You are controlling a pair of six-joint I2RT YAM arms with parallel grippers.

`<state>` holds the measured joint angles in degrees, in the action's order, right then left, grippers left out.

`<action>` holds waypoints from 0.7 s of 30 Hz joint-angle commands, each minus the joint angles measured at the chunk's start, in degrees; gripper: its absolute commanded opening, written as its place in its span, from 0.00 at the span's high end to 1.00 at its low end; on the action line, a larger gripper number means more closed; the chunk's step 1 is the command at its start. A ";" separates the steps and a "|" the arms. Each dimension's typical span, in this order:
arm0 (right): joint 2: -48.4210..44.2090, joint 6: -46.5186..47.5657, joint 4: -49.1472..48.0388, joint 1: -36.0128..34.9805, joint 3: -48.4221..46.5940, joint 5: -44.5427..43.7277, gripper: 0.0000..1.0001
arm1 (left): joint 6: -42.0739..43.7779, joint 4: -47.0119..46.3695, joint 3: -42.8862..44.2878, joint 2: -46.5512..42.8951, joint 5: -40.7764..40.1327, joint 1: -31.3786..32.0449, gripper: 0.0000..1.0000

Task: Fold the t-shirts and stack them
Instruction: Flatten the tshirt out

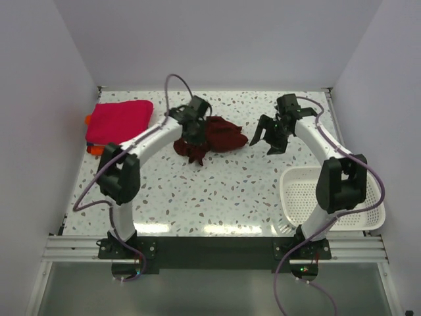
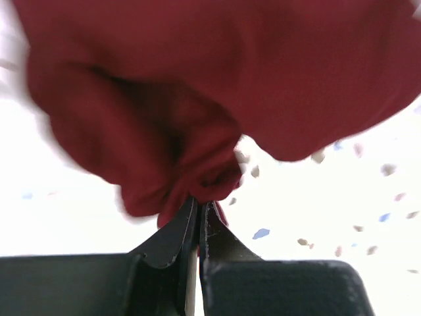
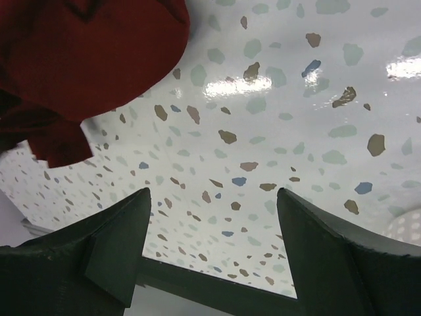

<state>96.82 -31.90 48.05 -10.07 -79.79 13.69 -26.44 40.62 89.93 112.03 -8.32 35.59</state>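
Left hand [image 2: 199,205] is clamped on a bunched fold of the crumpled maroon t-shirt [image 1: 222,135], which lies on the table [image 1: 223,191] toward the back. Right hand [image 1: 273,135] stands beside it, fingers spread, holding nothing. The step appears to be gathering the shirt for spreading. Next, the right hand likely needs a second edge.

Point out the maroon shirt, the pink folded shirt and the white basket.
maroon shirt [image 1: 223,135], top view, middle of the bunched cloth
pink folded shirt [image 1: 120,120], top view, centre of its top face
white basket [image 1: 299,194], top view, its bare floor
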 commanded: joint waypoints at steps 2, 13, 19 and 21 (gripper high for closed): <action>3.37 0.96 -2.52 -0.39 -4.32 5.55 0.20 | -0.90 5.14 15.08 -13.85 1.55 -10.34 1.00; 14.97 -1.67 -7.79 -8.74 -11.61 6.17 0.22 | 1.65 8.16 12.91 -19.39 3.04 -23.29 1.00; 22.70 -2.73 -10.78 -10.67 -18.63 6.52 0.22 | 3.05 10.18 15.27 -18.95 2.69 -25.13 1.00; 23.94 -3.16 -12.97 -11.55 -19.78 6.61 0.22 | 3.58 11.06 16.06 -18.69 2.69 -25.92 1.00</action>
<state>120.07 -33.93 39.44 -20.58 -95.72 18.81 -24.86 50.09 103.24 94.19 -5.93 11.05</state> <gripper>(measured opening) 0.779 0.046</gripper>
